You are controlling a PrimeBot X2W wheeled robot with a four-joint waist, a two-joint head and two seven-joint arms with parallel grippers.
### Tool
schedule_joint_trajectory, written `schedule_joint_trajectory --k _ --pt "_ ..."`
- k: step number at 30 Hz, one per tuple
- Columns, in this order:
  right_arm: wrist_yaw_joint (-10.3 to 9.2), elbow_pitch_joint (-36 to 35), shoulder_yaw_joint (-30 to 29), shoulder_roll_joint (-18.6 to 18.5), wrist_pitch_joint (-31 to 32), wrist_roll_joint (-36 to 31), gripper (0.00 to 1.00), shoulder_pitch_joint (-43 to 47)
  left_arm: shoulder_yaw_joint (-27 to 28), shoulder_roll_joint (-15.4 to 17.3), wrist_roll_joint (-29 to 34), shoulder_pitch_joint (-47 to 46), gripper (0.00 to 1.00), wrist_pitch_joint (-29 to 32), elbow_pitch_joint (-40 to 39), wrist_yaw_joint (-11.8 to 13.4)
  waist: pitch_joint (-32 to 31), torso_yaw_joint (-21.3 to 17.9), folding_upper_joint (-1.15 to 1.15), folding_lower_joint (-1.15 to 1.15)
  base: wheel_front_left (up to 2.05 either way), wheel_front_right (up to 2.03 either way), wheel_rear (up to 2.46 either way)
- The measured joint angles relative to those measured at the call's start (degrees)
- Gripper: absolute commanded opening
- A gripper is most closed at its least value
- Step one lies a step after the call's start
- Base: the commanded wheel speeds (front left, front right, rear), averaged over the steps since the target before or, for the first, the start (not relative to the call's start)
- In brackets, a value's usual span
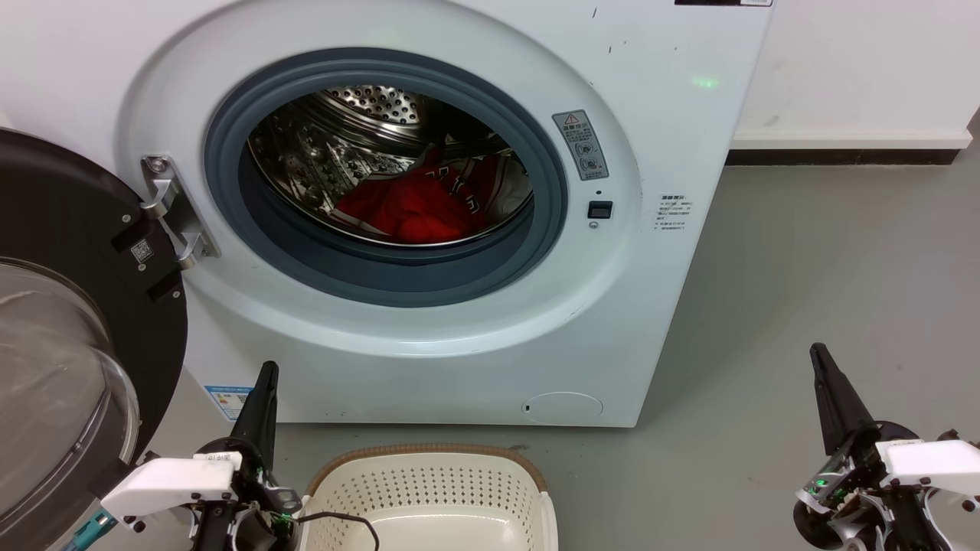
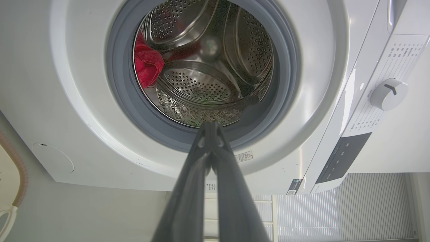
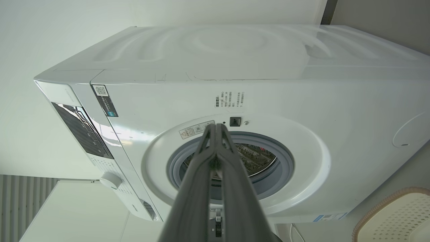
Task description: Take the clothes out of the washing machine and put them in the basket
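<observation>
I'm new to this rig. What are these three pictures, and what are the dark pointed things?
One picture looks down from the robot's head; the other two look along each wrist. The dark spikes are its grippers: the left gripper and the right gripper, both shut and holding nothing. Ahead stands the washing machine with its door swung open. The red jersey lies inside the drum. On the floor in front sits the basket, with no clothes visible in it.
</observation>
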Motion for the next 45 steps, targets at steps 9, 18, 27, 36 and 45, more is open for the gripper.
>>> schedule_joint_trajectory --k 9,18,27,36,45 --pt "0.00 0.00 0.00 0.00 0.00 0.00 0.00 0.00 0.00 0.00 0.00 0.00 0.00 0.00 0.00 0.00 0.00 0.00 0.00 0.00 0.00 0.00 0.00" --pt "0.00 0.00 0.00 0.00 0.00 0.00 0.00 0.00 0.00 0.00 0.00 0.00 0.00 0.00 0.00 0.00 0.00 0.00 0.00 0.00 0.00 0.00 0.00" --pt "-0.01 0.96 0.52 0.04 -1.53 -0.78 1.00 1.96 -1.88 -0.21 0.73 1.63 1.00 -1.48 1.76 0.09 0.05 -0.06 0.00 0.00 0.00 0.00 0.00" --pt "-0.01 -1.09 1.09 0.05 -3.98 -6.67 1.00 2.44 -3.81 -0.23 5.47 0.68 1.00 -3.89 0.30 0.09 0.15 -0.10 0.00 0.00 0.00 0.00 0.00" --pt "-0.01 -3.59 2.07 0.07 -6.15 -17.86 1.00 2.52 -5.22 -0.21 15.41 -0.34 1.00 -6.21 -2.48 0.09 0.25 -0.13 0.00 0.00 0.00 0.00 0.00"
